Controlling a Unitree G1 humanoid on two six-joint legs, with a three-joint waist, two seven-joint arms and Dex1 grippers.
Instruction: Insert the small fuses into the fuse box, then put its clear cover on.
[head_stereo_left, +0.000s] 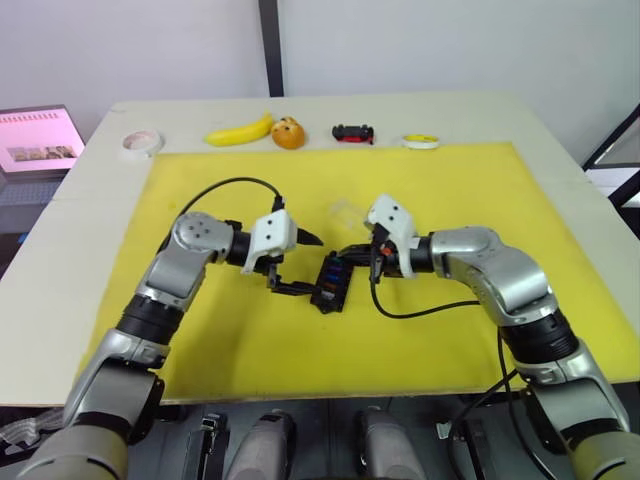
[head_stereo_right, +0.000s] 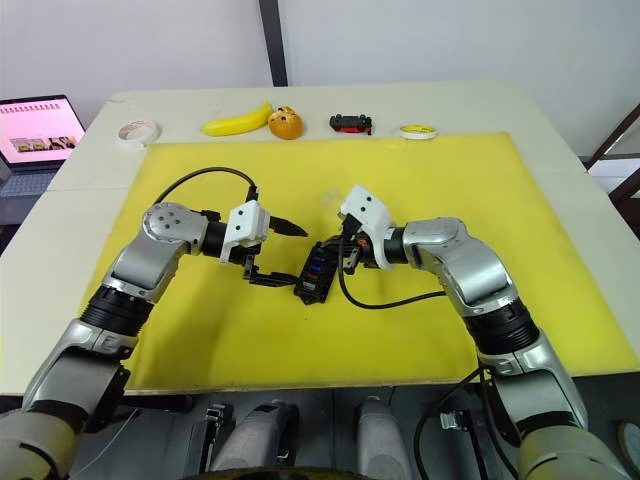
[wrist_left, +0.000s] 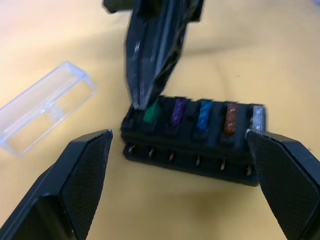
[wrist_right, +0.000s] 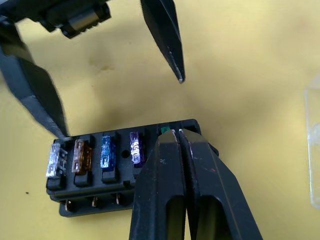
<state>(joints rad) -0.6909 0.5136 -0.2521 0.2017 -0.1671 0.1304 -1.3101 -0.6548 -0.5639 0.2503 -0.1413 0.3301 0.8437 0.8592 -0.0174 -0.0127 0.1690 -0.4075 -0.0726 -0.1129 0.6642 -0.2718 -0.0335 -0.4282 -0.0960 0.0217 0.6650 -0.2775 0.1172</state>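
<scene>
A pale surface (head_stereo_left: 90, 190) carries a broad yellow mat (head_stereo_left: 460, 190), with a white wall behind and a laptop (head_stereo_left: 38, 140) off the left edge. Along the far edge of the surface lie a roll of tape (head_stereo_left: 140, 143), a banana (head_stereo_left: 240, 131), an orange fruit (head_stereo_left: 288, 133), a small black-and-red toy car (head_stereo_left: 353, 133) and a yellow-and-white ring (head_stereo_left: 421, 141).

Both arms reach inward over the middle of the mat. The left gripper (head_stereo_right: 272, 252) has its jaws spread wide, one finger ending at the grey-fuse end of the fuse box (head_stereo_right: 316, 272), the other held clear above the mat. The right gripper (wrist_right: 180, 137) has its jaws pressed together, their tips down on the green fuse (wrist_left: 151, 113) at the opposite end of the box.

The fuse box lies on the mat between the two grippers. The clear cover (wrist_left: 44, 107) lies empty on the mat just beyond the box, apart from it.

In the box's upper row sit, in order from the green one, a purple fuse (wrist_left: 177, 111), a blue fuse (wrist_left: 203, 115), an orange-brown fuse (wrist_left: 230, 118) and a grey fuse (wrist_left: 257, 119).
</scene>
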